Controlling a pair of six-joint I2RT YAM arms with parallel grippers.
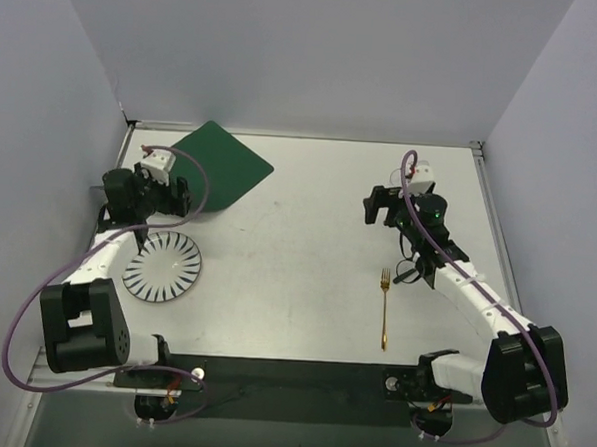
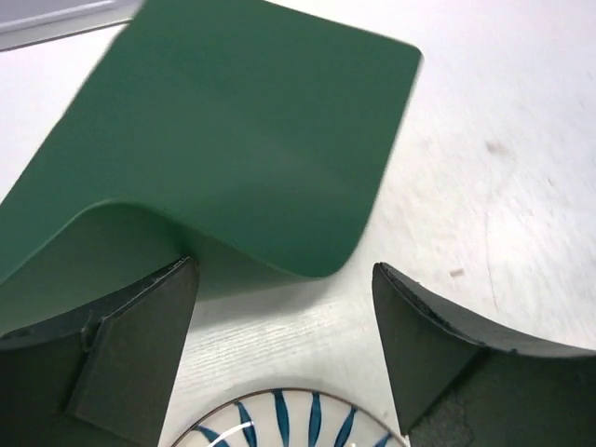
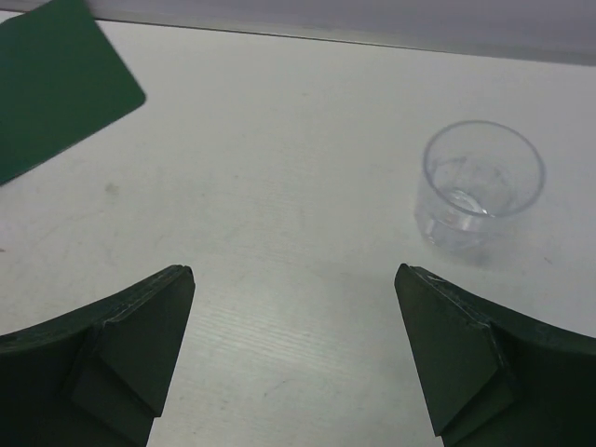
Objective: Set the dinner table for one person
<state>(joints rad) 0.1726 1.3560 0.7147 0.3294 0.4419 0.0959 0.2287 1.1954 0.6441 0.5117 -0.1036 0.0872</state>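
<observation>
The white dinner table point(image 1: 307, 244) holds a dark green placemat point(image 1: 221, 164) at the back left, set at an angle. Its near edge curls up off the table in the left wrist view point(image 2: 233, 140). A white plate with blue radial stripes point(image 1: 162, 267) lies near the left edge, and its rim shows under the left fingers point(image 2: 279, 419). My left gripper point(image 1: 164, 201) point(image 2: 284, 279) is open and empty, between the plate and the placemat's lifted edge. A gold fork point(image 1: 384, 308) lies at the right. My right gripper point(image 1: 378, 206) point(image 3: 293, 279) is open and empty over bare table. A clear glass point(image 3: 480, 182) stands ahead of it to the right.
Grey walls close in the table at the back and on both sides. A thin metal rail point(image 1: 303, 136) runs along the far edge. A dark strip point(image 1: 291, 375) with the arm bases lines the near edge.
</observation>
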